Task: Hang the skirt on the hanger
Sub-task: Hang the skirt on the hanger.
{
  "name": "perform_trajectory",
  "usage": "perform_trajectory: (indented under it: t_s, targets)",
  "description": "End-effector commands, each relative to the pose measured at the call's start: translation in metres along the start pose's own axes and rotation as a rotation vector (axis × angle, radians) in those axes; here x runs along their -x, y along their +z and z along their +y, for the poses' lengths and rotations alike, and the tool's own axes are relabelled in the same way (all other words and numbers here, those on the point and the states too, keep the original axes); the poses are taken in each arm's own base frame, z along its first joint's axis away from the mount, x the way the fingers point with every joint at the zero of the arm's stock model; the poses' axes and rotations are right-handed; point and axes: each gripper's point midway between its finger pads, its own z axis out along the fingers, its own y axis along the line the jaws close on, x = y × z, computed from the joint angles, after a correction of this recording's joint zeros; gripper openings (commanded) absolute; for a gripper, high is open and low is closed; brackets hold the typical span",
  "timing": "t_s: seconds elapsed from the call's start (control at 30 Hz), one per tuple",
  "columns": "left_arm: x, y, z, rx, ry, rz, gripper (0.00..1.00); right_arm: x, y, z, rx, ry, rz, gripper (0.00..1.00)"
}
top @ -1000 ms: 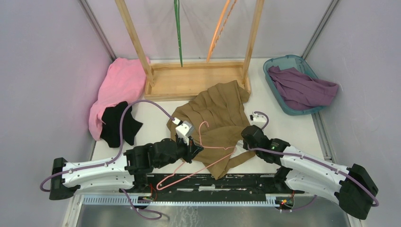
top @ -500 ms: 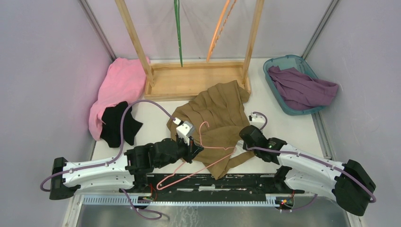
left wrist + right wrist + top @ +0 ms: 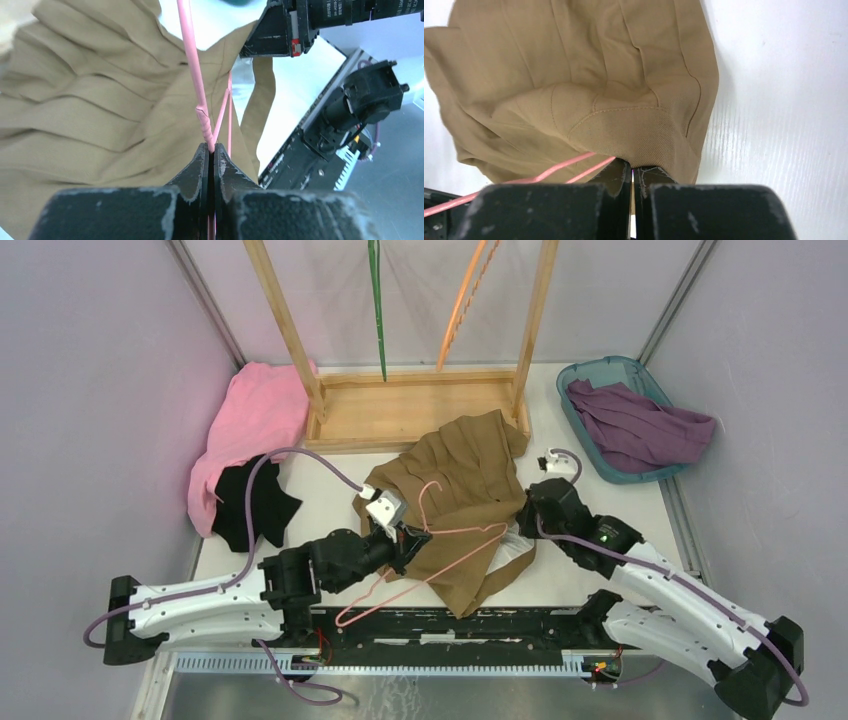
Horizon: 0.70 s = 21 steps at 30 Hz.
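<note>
We see the left gripper (image 3: 211,150) closed tight, fingers pressed together on the pink hanger (image 3: 190,60) right below the twisted neck, with the wire running up and away from the tips. Just past the pinch the two hanger arms split off and lie against the pleated tan skirt (image 3: 90,115), which fills the left of that view

The right gripper (image 3: 632,170) is also closed, with only a thin slit between the fingers. It pinches a stitched edge of the skirt (image 3: 574,65), and the cloth bunches up over the tips. The hanger (image 3: 569,162) wire comes in from the left and touches the left finger

From the top view, the left gripper (image 3: 412,540) and right gripper (image 3: 525,523) sit at opposite sides of the skirt (image 3: 470,465), which lies rumpled mid-table (image 3: 330,490) with the hanger (image 3: 450,531) across its near half and the hook pointing away from us. One lower arm of the hanger sticks out toward the arm bases

Behind the skirt is a wooden rack (image 3: 415,410) with a green hanger (image 3: 377,300) and an orange hanger (image 3: 465,300) hanging. A pink cloth (image 3: 250,420) and black cloth (image 3: 255,502) lie far left, and a teal basket (image 3: 590,375) holding a purple garment (image 3: 640,425) sits far right
</note>
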Motion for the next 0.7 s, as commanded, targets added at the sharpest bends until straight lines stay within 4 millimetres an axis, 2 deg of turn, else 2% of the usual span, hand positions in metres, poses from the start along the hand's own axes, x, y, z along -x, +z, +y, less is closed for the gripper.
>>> perform_trajectory:
  t_s: [0.0,0.17,0.3,0.5,0.67]
  targets:
    - [0.058,-0.004,0.005,0.023,0.063,-0.217,0.03,0.025,-0.017,0.017,0.118,0.007,0.032,0.01]
    - [0.073,-0.005,0.01,0.031,0.082,-0.286,0.03,0.035,-0.015,0.033,0.262,0.076,0.137,0.01]
    - [0.065,-0.002,0.012,0.028,0.09,-0.274,0.03,0.039,-0.014,0.038,0.354,0.15,0.18,0.01]
    - [0.041,-0.003,0.021,0.034,0.085,-0.265,0.03,0.049,-0.016,0.043,0.477,0.265,0.214,0.01]
    - [0.036,-0.006,0.024,0.024,0.088,-0.293,0.03,0.057,-0.016,0.042,0.534,0.332,0.224,0.01]
